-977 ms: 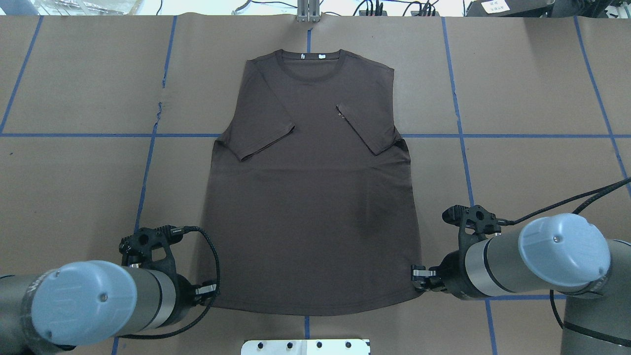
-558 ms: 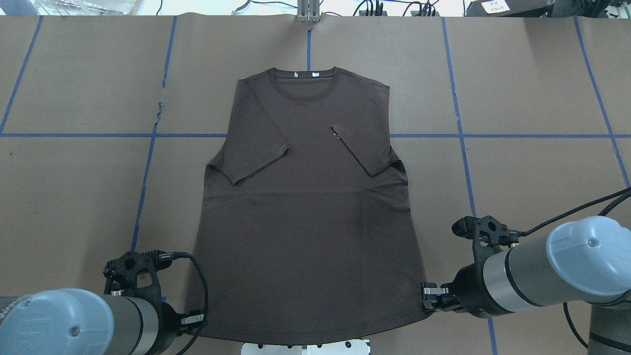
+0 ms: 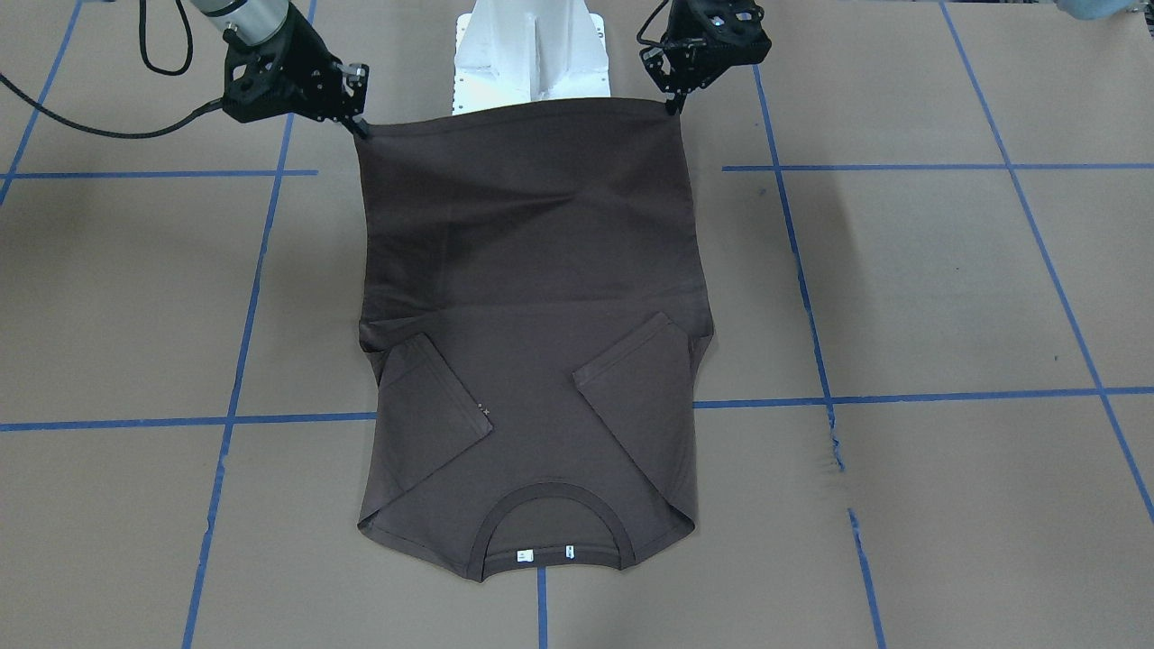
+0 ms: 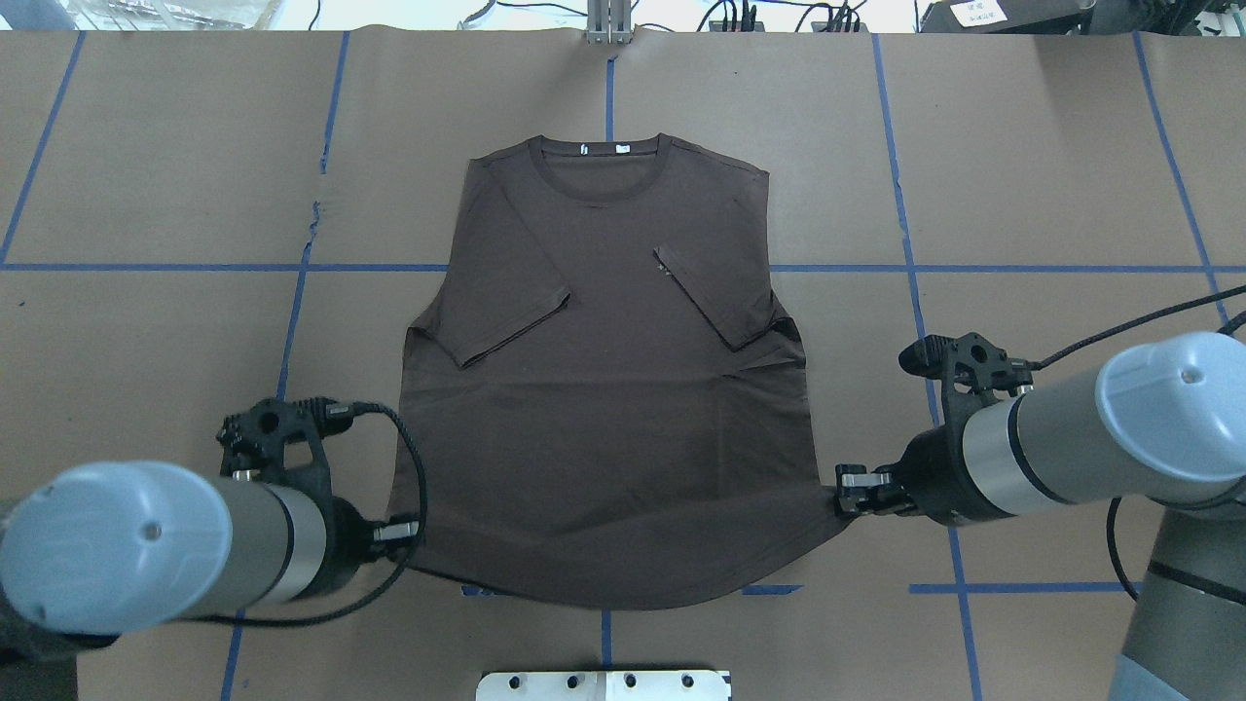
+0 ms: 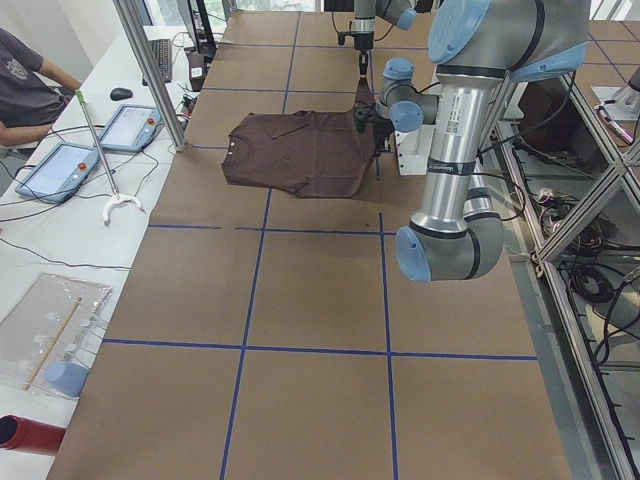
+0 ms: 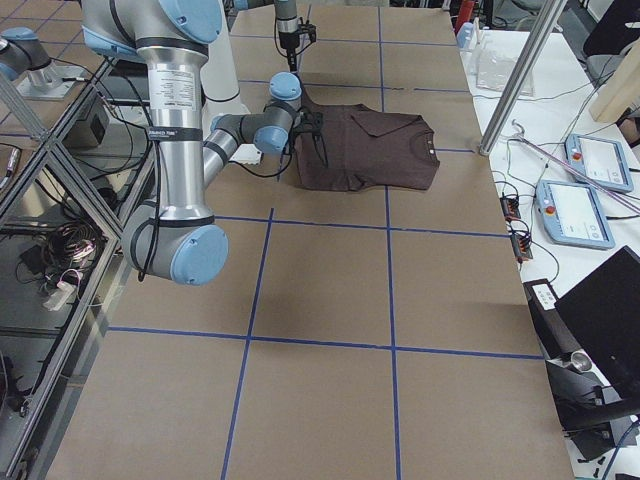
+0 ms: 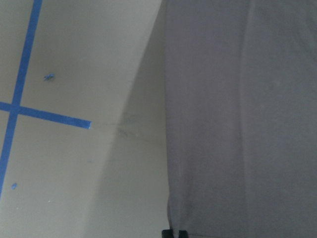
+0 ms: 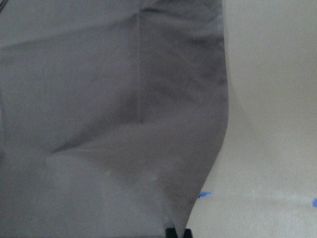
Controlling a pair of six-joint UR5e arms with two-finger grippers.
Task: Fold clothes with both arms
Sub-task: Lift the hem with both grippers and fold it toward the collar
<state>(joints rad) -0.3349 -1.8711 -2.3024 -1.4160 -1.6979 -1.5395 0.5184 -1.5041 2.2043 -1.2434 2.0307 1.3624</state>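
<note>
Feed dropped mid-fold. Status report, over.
Left gripper shut on one T-shirt hem corner, right gripper on the other. Hem held off the table, sleeves folded in, collar end flat. White pedestal just behind hem; nothing on the T-shirt.

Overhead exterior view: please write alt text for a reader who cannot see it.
The left arm and right arm each pinch a hem corner of a dark brown T-shirt in shut jaws. It lies front up on a brown table, sleeves folded inward, collar at the far end.
</note>
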